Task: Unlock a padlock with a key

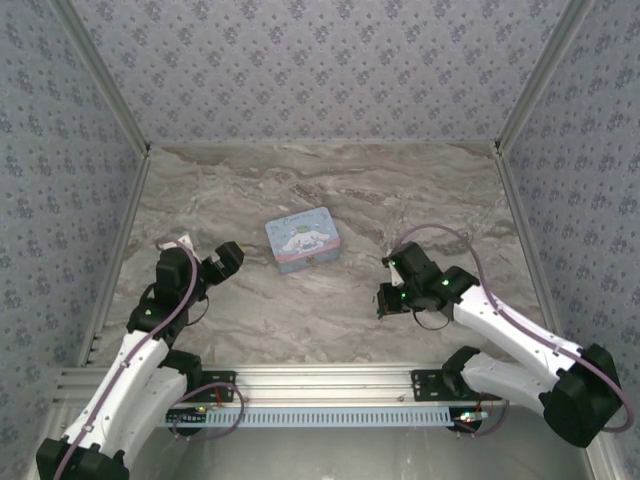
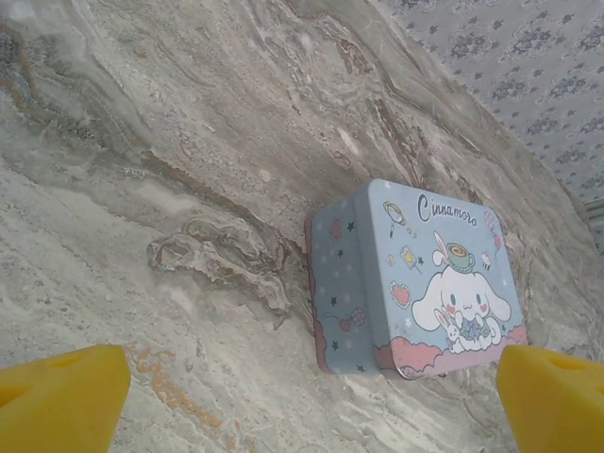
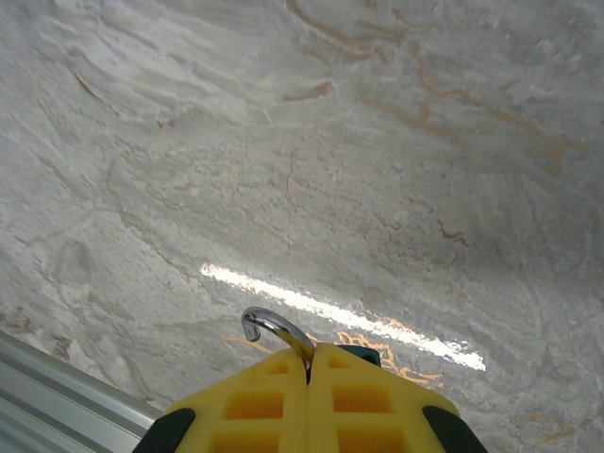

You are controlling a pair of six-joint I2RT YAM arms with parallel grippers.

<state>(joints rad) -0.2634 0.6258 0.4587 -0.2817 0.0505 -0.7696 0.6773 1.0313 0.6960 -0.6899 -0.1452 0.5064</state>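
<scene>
Your R gripper (image 3: 310, 366) is clenched on the padlock (image 3: 363, 352), low over the bench (image 3: 377, 142) near the front rail (image 3: 57, 387). Just a teal sliver of body & the silvery shackle (image 3: 279, 324) poke past the yellow pads (image 3: 255, 396). The shackle reads as a free-ended hook, so I'd judge it's prob. popped (can't tell where the key sits). L gripper (image 2: 307, 401) is released, jaws wide, nothing in it, facing the tin (image 2: 444, 283). Left at most: confirm it's open, set down. Textures: polished metal hook, gridded plastic pads, glossy veined marble-look bench, smooth printed pale-blue tin w/ rounded corners.
</scene>
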